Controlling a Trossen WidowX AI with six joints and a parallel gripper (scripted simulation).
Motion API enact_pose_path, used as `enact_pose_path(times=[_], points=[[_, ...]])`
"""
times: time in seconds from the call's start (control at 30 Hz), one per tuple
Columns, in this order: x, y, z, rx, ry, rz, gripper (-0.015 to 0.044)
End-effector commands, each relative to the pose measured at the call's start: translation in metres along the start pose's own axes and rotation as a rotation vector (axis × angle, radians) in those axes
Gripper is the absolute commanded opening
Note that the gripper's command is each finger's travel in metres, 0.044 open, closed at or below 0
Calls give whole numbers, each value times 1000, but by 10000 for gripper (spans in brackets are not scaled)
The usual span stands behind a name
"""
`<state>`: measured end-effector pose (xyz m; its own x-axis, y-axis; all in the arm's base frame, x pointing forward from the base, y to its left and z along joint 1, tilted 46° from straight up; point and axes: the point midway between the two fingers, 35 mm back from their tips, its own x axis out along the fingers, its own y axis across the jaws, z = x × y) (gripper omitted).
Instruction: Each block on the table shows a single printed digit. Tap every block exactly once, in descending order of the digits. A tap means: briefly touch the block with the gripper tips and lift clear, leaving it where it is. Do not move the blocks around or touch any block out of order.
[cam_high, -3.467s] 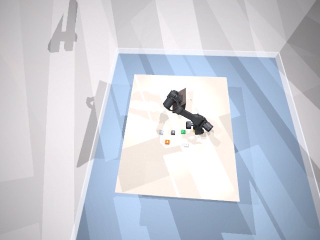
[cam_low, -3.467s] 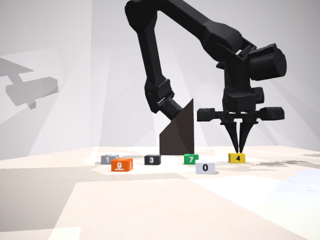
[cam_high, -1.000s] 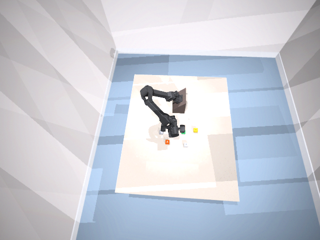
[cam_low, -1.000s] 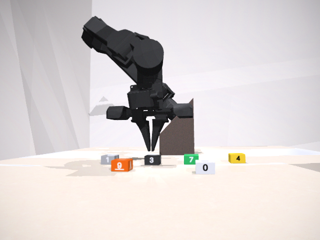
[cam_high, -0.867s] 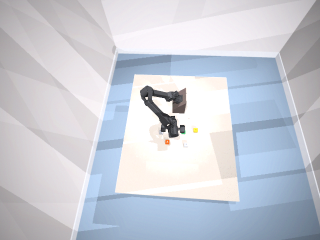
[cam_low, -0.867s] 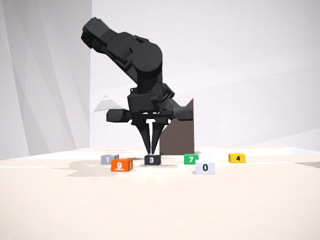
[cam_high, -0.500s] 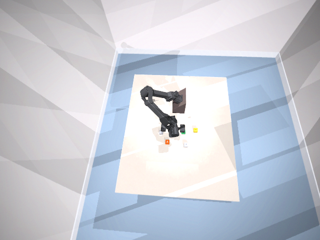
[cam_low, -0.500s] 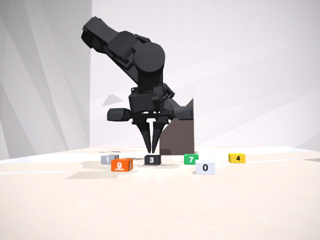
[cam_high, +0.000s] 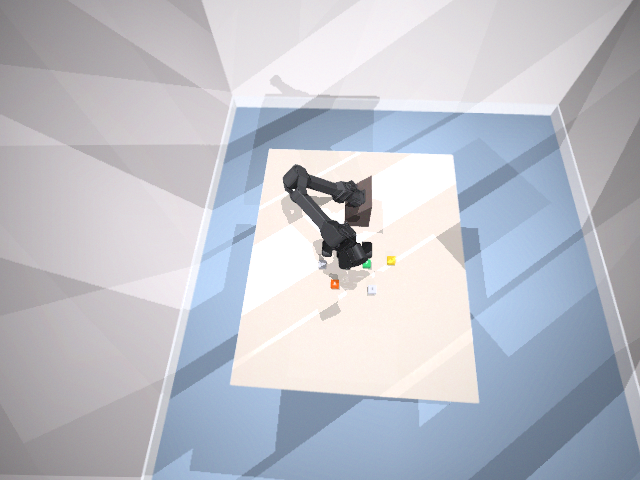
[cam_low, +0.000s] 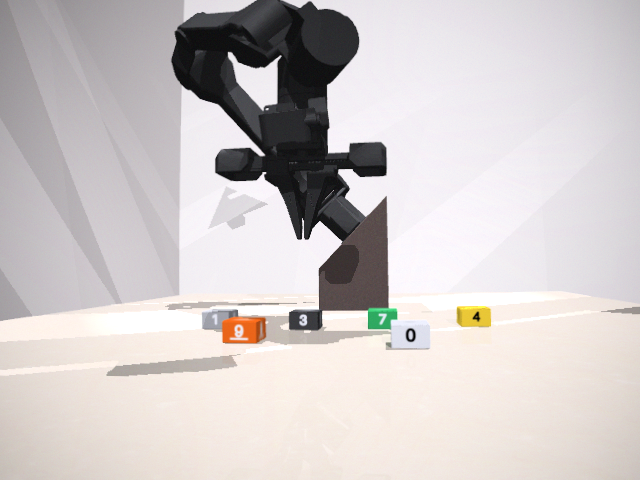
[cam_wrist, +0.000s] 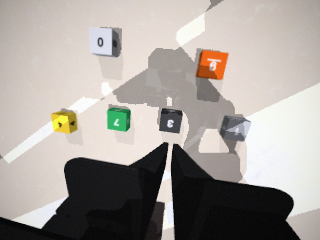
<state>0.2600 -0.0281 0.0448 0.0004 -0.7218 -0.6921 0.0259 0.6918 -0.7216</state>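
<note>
Gripper, fingers shut on nothing, hangs high above black block 3 mid-bench, w/ orange block 9, likely already tapped, toward bench's front-left corner.

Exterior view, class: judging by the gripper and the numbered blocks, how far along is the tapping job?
Done: orange 9, green 7, yellow 4 and likely black 3 are tapped. In hand: the gripper hangs shut and empty high above the black 3 block, touching nothing. Left, as far as shows: grey 1, then white 0.
</note>
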Motion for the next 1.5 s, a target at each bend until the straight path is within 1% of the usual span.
enact_pose_path(times=[0.0, 0.17, 0.23, 0.33, 0.4, 0.67, 0.7, 0.83, 0.87, 1.23, 1.47], points=[[-27, -2, -2, 11, -6, 6, 20], [-27, -5, -2, 11, -6, 6, 20], [-27, -30, -1, 10, -7, 10, 20], [-27, -82, -6, 10, -7, 6, 20], [-27, -95, -9, 11, -6, 2, 20], [-24, -95, -9, 11, -6, 3, 20], [-16, -94, -8, 11, -6, 5, 20], [44, -94, -7, 12, -7, 3, 20], [51, -95, -8, 12, -7, 0, 20], [55, -95, -9, 12, -7, -1, 20], [66, -95, -8, 12, -7, 0, 20]])
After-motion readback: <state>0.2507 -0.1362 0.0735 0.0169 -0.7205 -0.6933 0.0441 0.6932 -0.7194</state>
